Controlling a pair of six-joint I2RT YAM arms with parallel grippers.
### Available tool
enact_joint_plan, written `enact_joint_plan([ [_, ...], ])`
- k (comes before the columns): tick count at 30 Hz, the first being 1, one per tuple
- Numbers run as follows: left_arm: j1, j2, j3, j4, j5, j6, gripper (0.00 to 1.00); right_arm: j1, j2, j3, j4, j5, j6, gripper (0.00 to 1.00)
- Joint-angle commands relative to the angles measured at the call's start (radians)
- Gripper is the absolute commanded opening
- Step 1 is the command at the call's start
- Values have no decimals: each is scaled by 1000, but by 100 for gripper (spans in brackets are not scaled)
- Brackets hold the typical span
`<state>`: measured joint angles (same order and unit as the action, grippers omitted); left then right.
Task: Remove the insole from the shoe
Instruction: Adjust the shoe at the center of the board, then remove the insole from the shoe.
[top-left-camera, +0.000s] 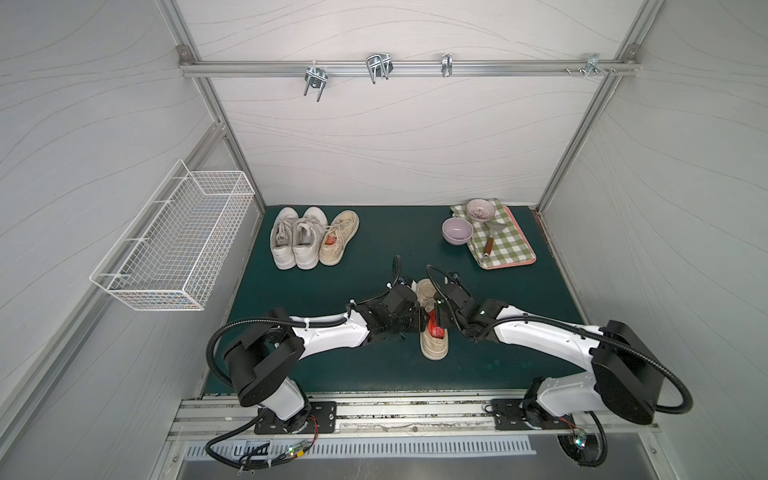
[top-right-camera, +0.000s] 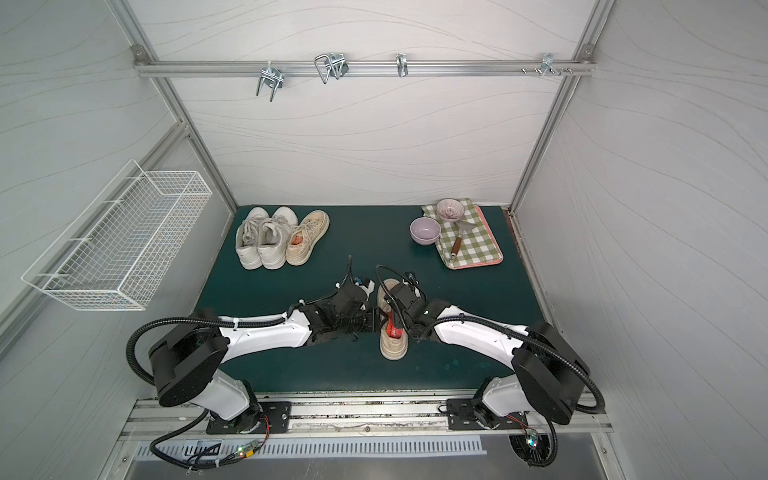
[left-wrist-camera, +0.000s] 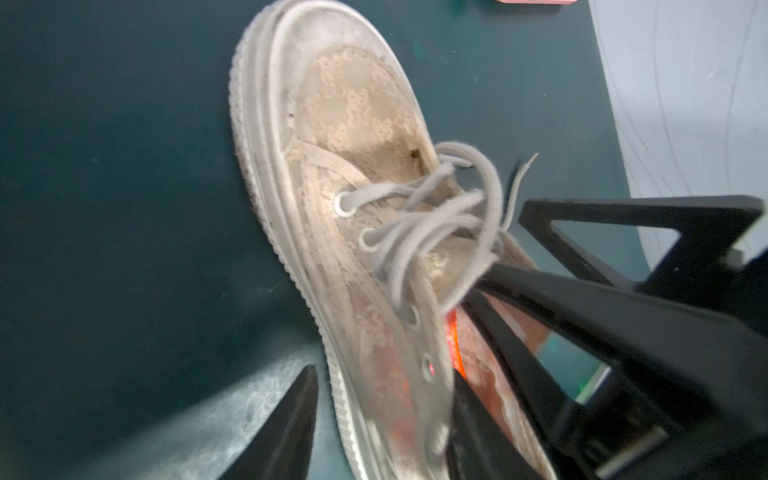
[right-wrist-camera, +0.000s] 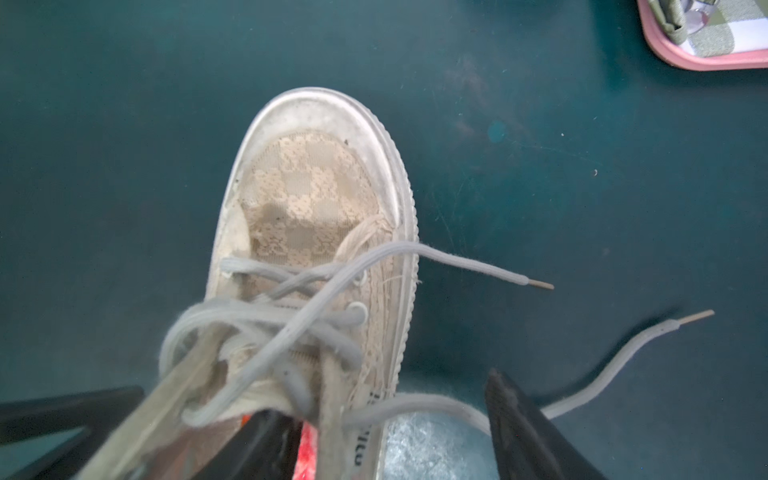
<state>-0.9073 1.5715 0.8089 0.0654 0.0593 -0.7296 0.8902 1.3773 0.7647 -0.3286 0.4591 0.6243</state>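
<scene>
Insole extraction: both grippers at the shoe mouth, insole not yet out.

Left gripper (left-wrist-camera: 386, 401): jaws open, astride the left side wall of the beige lace-up shoe (top-left-camera: 434, 347). The shoe lies mid-mat, toe far, heel near. The orange-red insole (top-left-camera: 435, 329) sits inside along that near-far axis, between both grippers. Right gripper (right-wrist-camera: 386, 424): jaws open, astride the right wall, one finger over the insole, so judged nearer.

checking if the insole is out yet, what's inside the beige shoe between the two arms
An orange-red insole lies inside the beige shoe, visible at the opening. Its front part is hidden under the laces and the closed toe.
</scene>
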Motion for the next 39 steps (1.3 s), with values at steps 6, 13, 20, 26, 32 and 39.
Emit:
enact_joint_plan([
  [6,-6,91,123,-63,-9,45,63,-13,-20,19,37,-13,2,67],
  [13,-5,138,186,-107,-58,52,58,-12,-23,10,38,-19,7,64],
  [20,-4,174,225,-119,-81,55,55,-13,-28,4,33,-22,11,63],
  [26,6,187,243,-110,-80,55,49,-9,-79,-22,1,-60,27,63],
  [32,19,194,245,-91,-64,48,45,33,-175,-38,-72,-128,52,61],
  [39,20,183,240,-64,-46,57,42,75,-198,-32,-73,-254,86,50],
])
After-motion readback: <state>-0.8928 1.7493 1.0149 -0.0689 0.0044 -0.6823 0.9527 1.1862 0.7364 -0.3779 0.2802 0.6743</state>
